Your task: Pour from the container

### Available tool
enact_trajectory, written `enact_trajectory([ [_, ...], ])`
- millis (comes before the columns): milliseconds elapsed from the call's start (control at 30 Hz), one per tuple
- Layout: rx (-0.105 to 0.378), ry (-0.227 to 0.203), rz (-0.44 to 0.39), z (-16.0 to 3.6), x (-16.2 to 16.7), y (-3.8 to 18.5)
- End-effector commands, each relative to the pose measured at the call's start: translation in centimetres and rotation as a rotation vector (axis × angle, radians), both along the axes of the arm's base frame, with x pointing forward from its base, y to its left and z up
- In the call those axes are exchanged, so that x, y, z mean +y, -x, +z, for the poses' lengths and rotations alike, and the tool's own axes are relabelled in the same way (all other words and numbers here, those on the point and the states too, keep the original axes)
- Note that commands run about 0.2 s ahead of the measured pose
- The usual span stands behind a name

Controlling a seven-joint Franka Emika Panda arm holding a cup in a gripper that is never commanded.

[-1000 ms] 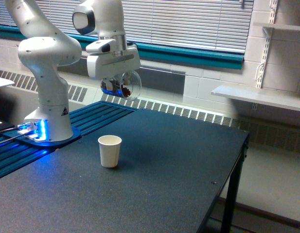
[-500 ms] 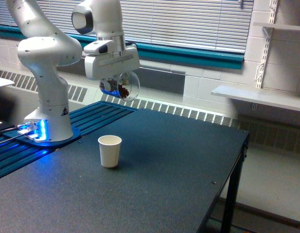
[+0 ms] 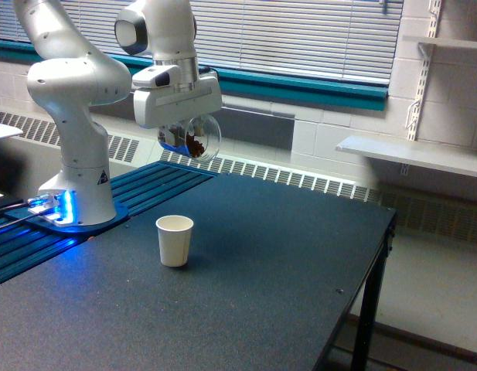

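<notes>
My gripper [image 3: 184, 139] hangs under the white arm, shut on the container [image 3: 201, 137], a small clear rounded cup tipped on its side with brown bits inside. It is held well above the dark table [image 3: 246, 294]. A white paper cup [image 3: 175, 240] stands upright on the table, below the container and slightly toward the exterior view's left, with a clear gap of air between them.
The arm's white base [image 3: 74, 197] with a blue light sits at the exterior view's left on a blue ribbed surface [image 3: 107, 209]. The table's edge [image 3: 373, 263] drops off at the right. A wall shelf [image 3: 408, 154] is further right.
The gripper and container have shifted slightly toward the exterior view's left. The paper cup has not moved.
</notes>
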State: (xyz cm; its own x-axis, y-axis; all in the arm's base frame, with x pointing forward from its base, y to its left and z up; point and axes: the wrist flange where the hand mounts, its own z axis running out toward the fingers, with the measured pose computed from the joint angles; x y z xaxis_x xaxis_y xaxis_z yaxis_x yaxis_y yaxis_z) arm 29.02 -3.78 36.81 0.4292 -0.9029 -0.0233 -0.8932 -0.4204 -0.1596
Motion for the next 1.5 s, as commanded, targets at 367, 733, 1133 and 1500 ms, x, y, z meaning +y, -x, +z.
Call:
enact_trajectory([
  [367,0.038,-0.008,0.005,-1.6,0.0,0.9],
  [733,0.045,-0.012,0.008,-1.9,0.6,1.0],
  [1133,0.046,-0.011,0.001,-2.2,0.5,1.2],
  [1500,0.054,-0.001,-0.006,-2.5,0.1,1.7],
])
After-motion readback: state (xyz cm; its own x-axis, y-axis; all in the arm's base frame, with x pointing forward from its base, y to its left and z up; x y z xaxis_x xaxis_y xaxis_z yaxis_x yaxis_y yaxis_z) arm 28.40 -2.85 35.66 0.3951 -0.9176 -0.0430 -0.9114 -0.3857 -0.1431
